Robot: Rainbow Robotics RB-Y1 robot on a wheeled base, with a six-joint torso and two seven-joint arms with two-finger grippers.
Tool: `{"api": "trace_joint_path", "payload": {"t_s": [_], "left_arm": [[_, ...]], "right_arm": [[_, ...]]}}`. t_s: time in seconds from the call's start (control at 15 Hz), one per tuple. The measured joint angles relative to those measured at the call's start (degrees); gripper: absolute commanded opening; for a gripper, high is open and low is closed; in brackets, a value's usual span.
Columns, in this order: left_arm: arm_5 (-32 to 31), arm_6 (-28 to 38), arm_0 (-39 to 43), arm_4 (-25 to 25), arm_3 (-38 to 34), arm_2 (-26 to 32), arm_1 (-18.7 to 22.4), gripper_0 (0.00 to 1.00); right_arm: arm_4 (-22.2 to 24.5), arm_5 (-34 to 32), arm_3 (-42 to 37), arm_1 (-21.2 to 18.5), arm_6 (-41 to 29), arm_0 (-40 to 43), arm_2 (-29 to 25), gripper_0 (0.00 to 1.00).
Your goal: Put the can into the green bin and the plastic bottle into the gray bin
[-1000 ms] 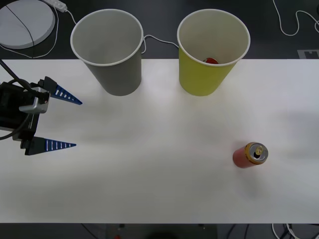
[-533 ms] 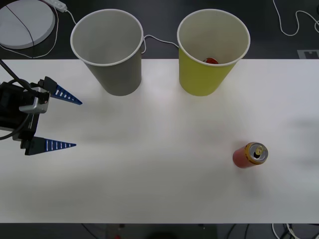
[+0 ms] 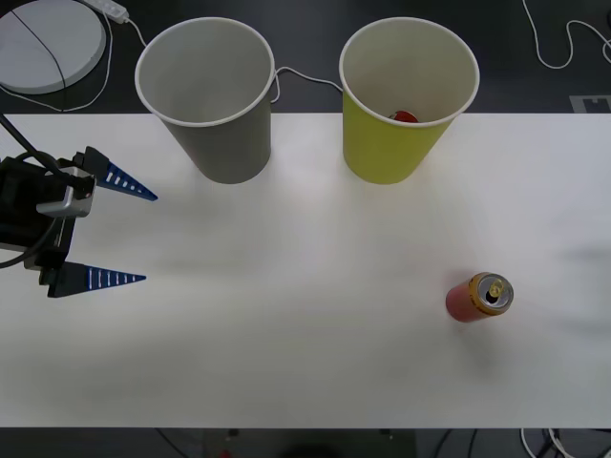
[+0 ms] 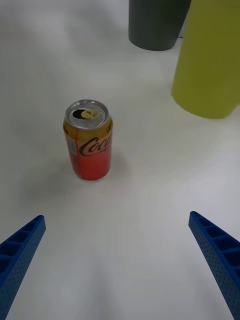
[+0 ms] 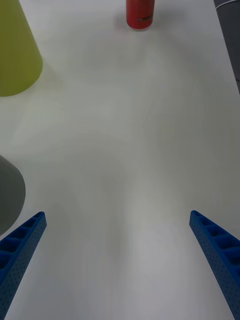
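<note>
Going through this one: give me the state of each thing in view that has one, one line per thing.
can: upright on the table, tab opening showing, not held.
green bin: upright, a small red object inside.
gray bin: upright, nothing visible inside.
left gripper: open, at the table's left edge, holding nothing.
right gripper: open, facing the can, short of it.
</note>
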Motion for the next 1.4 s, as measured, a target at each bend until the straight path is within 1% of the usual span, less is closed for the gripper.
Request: {"api": "trace_joint_path", "payload": {"t_s": [0.2,0.4,0.6,0.73,0.87,1.2,1.4], "left_arm": [[0.0,0.0,0.0,0.0,0.0,0.0,0.0,1.00],[0.0,0.0,0.0,0.0,0.0,0.0,0.0,1.00],[0.0,0.0,0.0,0.0,0.0,0.0,0.0,1.00],[0.0,0.0,0.0,0.0,0.0,0.0,0.0,1.00],[0.0,0.0,0.0,0.0,0.0,0.0,0.0,1.00],[0.0,0.0,0.0,0.0,0.0,0.0,0.0,1.00],[0.0,0.0,0.0,0.0,0.0,0.0,0.0,1.00]], "right_arm": [[-4.6,0.0,2.7,0.8,1.7,0.0,4.4,1.00],[-9.6,0.0,5.9,2.1,6.5,-0.3,8.7,1.00],[-10.6,0.0,10.0,4.1,9.8,-1.8,9.7,1.00],[-10.8,0.0,12.3,5.7,10.1,-2.7,9.8,1.00],[-12.1,0.0,13.7,7.4,10.2,-3.0,10.5,1.00],[-20.4,0.1,15.7,11.2,10.4,-3.0,17.2,1.00],[-24.5,2.5,15.7,12.6,10.8,-3.0,20.6,1.00]]}}
